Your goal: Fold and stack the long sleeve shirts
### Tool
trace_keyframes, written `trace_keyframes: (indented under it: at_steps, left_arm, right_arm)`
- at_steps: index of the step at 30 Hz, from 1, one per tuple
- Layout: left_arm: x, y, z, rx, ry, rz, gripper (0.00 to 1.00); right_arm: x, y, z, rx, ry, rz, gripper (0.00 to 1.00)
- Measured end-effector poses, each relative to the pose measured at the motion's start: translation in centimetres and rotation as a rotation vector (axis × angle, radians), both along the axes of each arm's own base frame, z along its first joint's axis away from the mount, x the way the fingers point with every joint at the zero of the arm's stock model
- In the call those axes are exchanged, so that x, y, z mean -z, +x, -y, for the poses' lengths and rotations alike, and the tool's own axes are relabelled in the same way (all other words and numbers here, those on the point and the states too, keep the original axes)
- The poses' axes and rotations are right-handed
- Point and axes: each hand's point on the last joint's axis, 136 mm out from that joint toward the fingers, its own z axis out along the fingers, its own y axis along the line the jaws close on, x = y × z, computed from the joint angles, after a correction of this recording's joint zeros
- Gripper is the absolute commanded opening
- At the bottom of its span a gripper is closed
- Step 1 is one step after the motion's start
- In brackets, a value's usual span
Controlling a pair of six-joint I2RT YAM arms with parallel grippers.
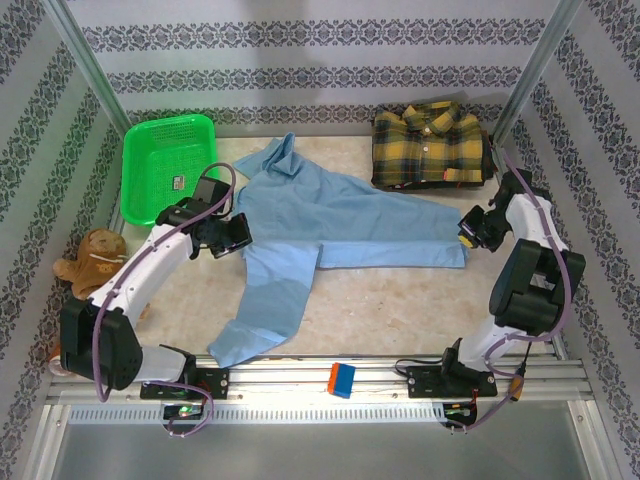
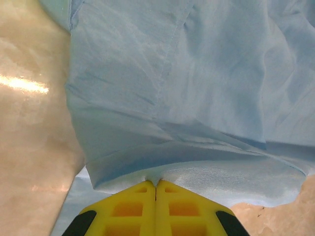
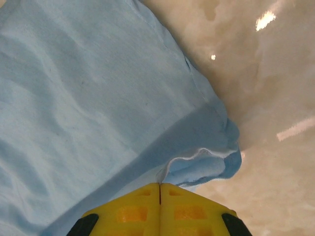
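From the top external view, we see the light blue shirt (image 1: 340,215) held up off the worktop (image 1: 400,300) along its near edge, collar toward the left. One sleeve runs down toward the near edge and the body stretches out to the right. The left hand (image 1: 232,235) sits at the shirt's left edge, beside where that sleeve begins. The right hand (image 1: 468,228) sits at the shirt's right end. The plaid shirt (image 1: 430,145) lies folded just beyond the blue shirt's right half, toward the far side. The green basket (image 1: 165,150) stands to the far left of the blue shirt, near its collar. A stuffed toy (image 1: 92,260) lies well to its left, and a blue-and-orange block (image 1: 342,380) rests on the near side of it, past the sleeve.

At the left wrist, we see the left hand (image 2: 156,183) with its yellow fingers pressed together, pinching a folded edge of the light blue shirt (image 2: 197,88). Bare worktop (image 2: 29,123) shows to the shirt's left.

At the right wrist, the right hand (image 3: 160,186) has its fingers together as well, clamped on a hemmed corner of the light blue shirt (image 3: 88,98). Glossy worktop (image 3: 266,98) lies to the shirt's right.
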Motion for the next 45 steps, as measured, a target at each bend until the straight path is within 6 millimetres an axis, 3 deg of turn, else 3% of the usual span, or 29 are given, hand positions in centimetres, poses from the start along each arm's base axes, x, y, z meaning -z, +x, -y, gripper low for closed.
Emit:
trace_keyframes:
  at_steps: [21, 24, 27, 29, 31, 33, 37, 38, 42, 45]
  left_arm:
    - [4.2, 4.7, 0.2, 0.036, 0.054, -0.052, 0.00]
    - [5.1, 5.8, 0.3, 0.036, 0.065, -0.059, 0.01]
    - [6.1, 6.7, 0.4, 0.032, 0.075, -0.069, 0.04]
    - [6.7, 7.3, 0.0, 0.018, 0.098, -0.072, 0.18]
    - [7.0, 7.9, -0.6, -0.004, 0.118, -0.073, 0.47]
    - [6.9, 8.4, -1.0, -0.025, 0.128, -0.065, 0.61]
    - [4.6, 9.0, -1.3, -0.064, 0.128, -0.017, 0.82]
    - [3.6, 8.7, -1.3, -0.068, 0.127, -0.003, 0.96]
    - [-2.1, 5.4, -1.5, -0.065, 0.113, 0.063, 1.00]
    - [-5.8, 0.9, -1.3, -0.029, 0.089, 0.091, 1.00]
  right_arm:
    - [4.4, 4.0, 1.4, -0.048, 0.024, -0.098, 0.00]
    - [5.2, 4.5, 1.7, -0.047, 0.024, -0.114, 0.04]
    - [5.4, 5.7, 2.2, -0.047, 0.014, -0.104, 0.17]
    - [5.0, 6.8, 2.8, -0.050, -0.019, -0.080, 0.31]
    - [4.3, 7.9, 3.6, -0.046, -0.057, -0.046, 0.46]
    - [3.6, 8.8, 4.2, -0.035, -0.087, -0.011, 0.54]
    - [1.5, 8.8, 4.3, -0.035, -0.123, 0.056, 0.69]
    - [0.3, 8.4, 3.9, -0.043, -0.132, 0.083, 0.73]
    - [-4.7, 5.9, 0.7, -0.101, -0.152, 0.215, 0.83]
    - [-8.4, 3.5, -4.8, -0.235, -0.148, 0.345, 0.87]
